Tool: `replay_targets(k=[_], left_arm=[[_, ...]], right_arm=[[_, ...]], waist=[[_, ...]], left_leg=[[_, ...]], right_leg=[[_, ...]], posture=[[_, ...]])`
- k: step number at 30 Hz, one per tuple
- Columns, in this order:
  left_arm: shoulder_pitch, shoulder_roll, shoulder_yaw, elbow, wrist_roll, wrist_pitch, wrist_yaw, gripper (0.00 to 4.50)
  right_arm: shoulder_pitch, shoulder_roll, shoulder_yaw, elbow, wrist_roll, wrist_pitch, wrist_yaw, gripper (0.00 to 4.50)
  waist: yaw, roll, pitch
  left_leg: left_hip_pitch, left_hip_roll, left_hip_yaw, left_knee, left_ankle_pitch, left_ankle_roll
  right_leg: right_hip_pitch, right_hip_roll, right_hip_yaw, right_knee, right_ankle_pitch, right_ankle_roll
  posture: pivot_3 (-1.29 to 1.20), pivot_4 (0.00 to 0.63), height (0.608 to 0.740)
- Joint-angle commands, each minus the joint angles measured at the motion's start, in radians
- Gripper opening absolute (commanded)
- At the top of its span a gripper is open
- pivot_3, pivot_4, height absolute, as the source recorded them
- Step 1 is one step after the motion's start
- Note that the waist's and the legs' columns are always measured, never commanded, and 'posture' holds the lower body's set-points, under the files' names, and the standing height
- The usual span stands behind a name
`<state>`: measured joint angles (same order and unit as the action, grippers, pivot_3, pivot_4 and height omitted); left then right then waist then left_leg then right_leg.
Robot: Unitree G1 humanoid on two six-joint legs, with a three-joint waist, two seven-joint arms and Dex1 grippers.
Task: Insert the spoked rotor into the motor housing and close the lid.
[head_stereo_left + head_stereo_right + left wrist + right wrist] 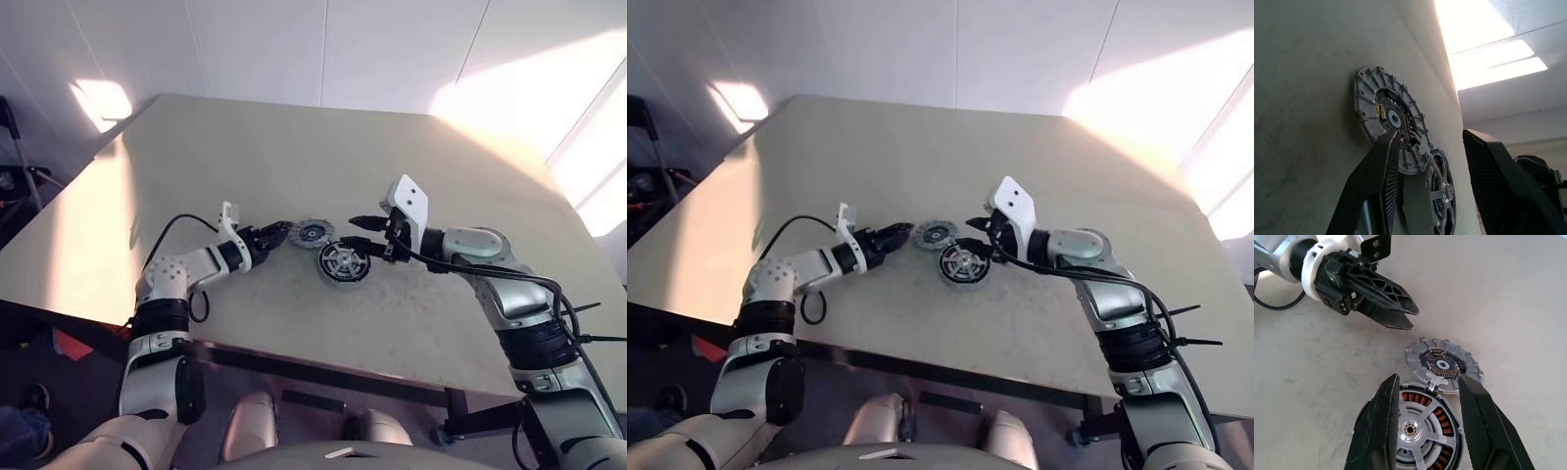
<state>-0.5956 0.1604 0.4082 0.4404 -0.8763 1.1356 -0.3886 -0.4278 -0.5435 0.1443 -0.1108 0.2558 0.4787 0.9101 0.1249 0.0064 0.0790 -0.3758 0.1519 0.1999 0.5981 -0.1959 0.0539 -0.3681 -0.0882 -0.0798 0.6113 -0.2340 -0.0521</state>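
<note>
Pale tan surface (294,147), rotor sits inside the housing, lid waits beside it.
Right pincer (1427,396) hangs open over the round dark housing (1408,431) with copper windings; the spoked ring rotor (1411,427) lies in it, so I think it was just dropped in. Left pincer (1393,308), open too, points at the flat grey holed lid (1442,363), probably to lift it next.

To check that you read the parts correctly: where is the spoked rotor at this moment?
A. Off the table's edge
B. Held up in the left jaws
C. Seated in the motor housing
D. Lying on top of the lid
C: the spoked rotor sits inside the motor housing, copper windings showing between its spokes, with the lid lying on the table beside it.
</note>
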Motion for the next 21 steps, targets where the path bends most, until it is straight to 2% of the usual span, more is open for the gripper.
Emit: replay_targets(k=[1, 9, 16, 19, 21], left_arm=[[-0.013, 0.014, -0.001, 0.0, 0.005, -0.018, -0.026, 2.2], [-0.014, 0.028, 0.003, 0.014, 0.019, -0.029, -0.037, 2.2], [-0.019, 0.025, -0.001, 0.028, 0.028, -0.045, -0.04, 2.2], [-0.018, 0.019, -0.005, 0.028, 0.032, -0.049, -0.042, 2.2], [-0.017, 0.016, -0.006, 0.028, 0.035, -0.051, -0.044, 2.2]], right_arm=[[0.01, 0.004, 0.015, 0.02, -0.009, -0.013, 0.001, 2.08], [0.061, 0.031, 0.101, 0.2, -0.107, -0.056, -0.02, 2.08], [-0.022, 0.016, -0.017, 0.07, -0.005, -0.066, 0.012, 2.08], [-0.072, -0.025, -0.043, 0.042, 0.0, -0.096, 0.048, 2.08], [-0.11, -0.102, -0.003, 0.076, -0.075, -0.159, 0.097, 2.08]], waist=[[0.0, 0.0, 0.0], [-0.003, 0.0, -0.001], [-0.002, 0.0, -0.001], [-0.002, 0.0, 0.0], [-0.001, 0.0, 0.0]], left_leg=[[0.0, 0.0, 0.0, 0.0, 0.0, 0.0], [0.0, 0.0, 0.0, 0.0, 0.0, 0.0], [0.006, 0.0, 0.0, 0.0, 0.0, 0.0], [0.005, 0.0, 0.0, 0.0, 0.0, 0.0], [0.005, 0.0, 0.0, 0.0, 0.0, 0.0]], right_leg=[[0.0, 0.0, 0.0, 0.0, 0.0, 0.0], [0.0, 0.0, 0.0, 0.0, 0.0, 0.0], [0.006, 0.0, 0.0, 0.0, 0.0, 0.0], [0.004, 0.0, 0.0, 0.0, 0.0, 0.0], [0.005, 0.0, 0.0, 0.0, 0.0, 0.0]], posture=[[0.0, 0.0, 0.74], [0.0, 0.0, 0.74], [0.0, 0.0, 0.74], [0.0, 0.0, 0.74], [0.0, 0.0, 0.74]])
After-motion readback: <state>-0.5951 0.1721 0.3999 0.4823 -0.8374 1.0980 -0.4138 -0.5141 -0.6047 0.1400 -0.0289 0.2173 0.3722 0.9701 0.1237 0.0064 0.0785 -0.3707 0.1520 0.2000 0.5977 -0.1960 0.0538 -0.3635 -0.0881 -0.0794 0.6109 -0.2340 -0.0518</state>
